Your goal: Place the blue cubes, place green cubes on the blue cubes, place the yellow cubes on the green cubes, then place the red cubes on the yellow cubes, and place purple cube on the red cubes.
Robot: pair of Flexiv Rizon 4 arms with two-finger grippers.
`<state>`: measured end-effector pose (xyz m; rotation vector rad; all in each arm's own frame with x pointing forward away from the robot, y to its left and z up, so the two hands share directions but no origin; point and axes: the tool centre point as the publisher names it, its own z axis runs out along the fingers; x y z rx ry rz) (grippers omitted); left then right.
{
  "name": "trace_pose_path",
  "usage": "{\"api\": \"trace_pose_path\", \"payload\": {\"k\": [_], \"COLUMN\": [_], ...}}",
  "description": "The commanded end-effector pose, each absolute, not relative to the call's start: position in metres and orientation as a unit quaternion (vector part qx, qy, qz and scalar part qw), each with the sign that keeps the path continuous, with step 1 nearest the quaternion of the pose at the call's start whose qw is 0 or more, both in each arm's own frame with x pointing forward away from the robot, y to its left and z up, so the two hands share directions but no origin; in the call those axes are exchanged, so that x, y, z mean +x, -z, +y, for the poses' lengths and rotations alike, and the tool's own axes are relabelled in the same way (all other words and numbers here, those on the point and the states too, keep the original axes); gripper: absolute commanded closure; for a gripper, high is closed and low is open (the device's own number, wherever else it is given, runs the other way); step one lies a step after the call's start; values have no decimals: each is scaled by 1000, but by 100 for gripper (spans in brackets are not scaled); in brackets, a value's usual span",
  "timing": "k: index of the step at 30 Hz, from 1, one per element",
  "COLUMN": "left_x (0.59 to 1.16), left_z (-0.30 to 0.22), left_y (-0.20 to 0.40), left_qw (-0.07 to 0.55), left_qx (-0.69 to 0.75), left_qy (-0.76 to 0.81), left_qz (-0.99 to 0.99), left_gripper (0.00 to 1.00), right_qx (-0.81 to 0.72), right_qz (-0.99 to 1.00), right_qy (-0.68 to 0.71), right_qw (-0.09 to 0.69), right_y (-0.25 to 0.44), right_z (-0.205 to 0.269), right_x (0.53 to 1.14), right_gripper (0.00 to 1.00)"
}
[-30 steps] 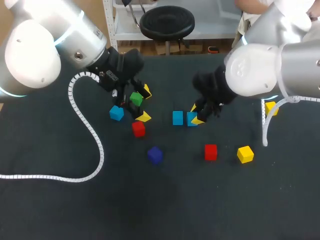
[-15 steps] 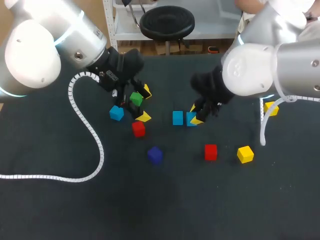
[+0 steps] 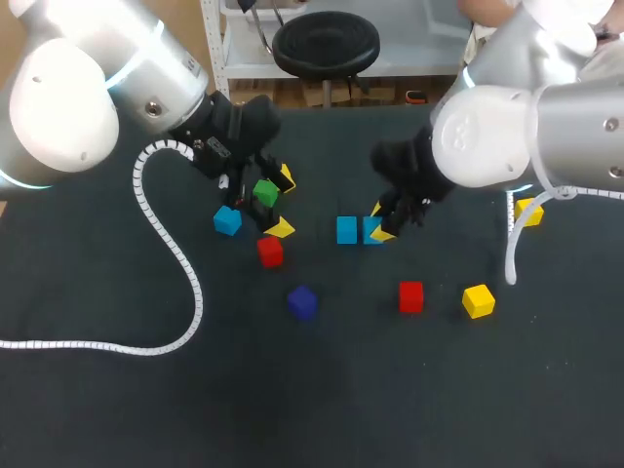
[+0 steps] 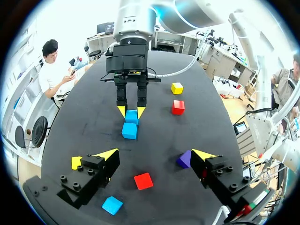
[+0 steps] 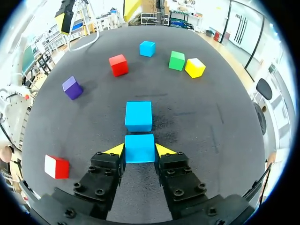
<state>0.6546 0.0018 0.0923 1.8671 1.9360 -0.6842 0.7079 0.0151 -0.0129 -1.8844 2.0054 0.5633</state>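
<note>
**Lighting.** Even light from overhead falls on the dark table (image 3: 97, 409). The cubes cast only short, soft shadows, as beside the purple cube (image 5: 72, 87). In the head view the white shells of the left arm (image 3: 68, 107) and right arm (image 3: 497, 127) glare brightly, while the arms' own shadows barely show on the mat. In the right wrist view the mat looks paler, with a dull sheen. The blue cube (image 5: 139, 148) between the fingers of the right gripper (image 5: 139, 151) has a flatly lit top face without highlights.
</note>
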Motion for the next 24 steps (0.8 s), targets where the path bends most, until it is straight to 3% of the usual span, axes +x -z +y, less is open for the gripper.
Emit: {"api": "trace_pose_path", "payload": {"k": [1,4,6,7,8,9,24], "left_x": [656,656,656,656,656,656,656], "left_z": [2,2,2,2,2,2,2], "left_y": [-92,-92,-92,-92,-92,-92,-92], "left_qw": [182,182,182,182,182,182,182], "left_qx": [663,663,663,663,663,663,663], "left_qy": [244,244,244,244,244,244,244], "left_qz": [685,685,685,685,685,685,685], "left_gripper": [0,0,0,0,0,0,0], "right_qx": [-662,-663,-662,-662,-662,-662,-639], "right_qz": [704,703,704,704,704,703,712], "right_qy": [-198,-199,-200,-200,-201,-201,-207], "right_qw": [165,163,162,162,161,161,205], "right_y": [17,17,18,18,18,18,-4], "right_z": [15,15,15,15,15,15,-5], "right_x": [709,709,709,708,708,708,702], "right_gripper": [78,71,57,44,16,0,0]}}
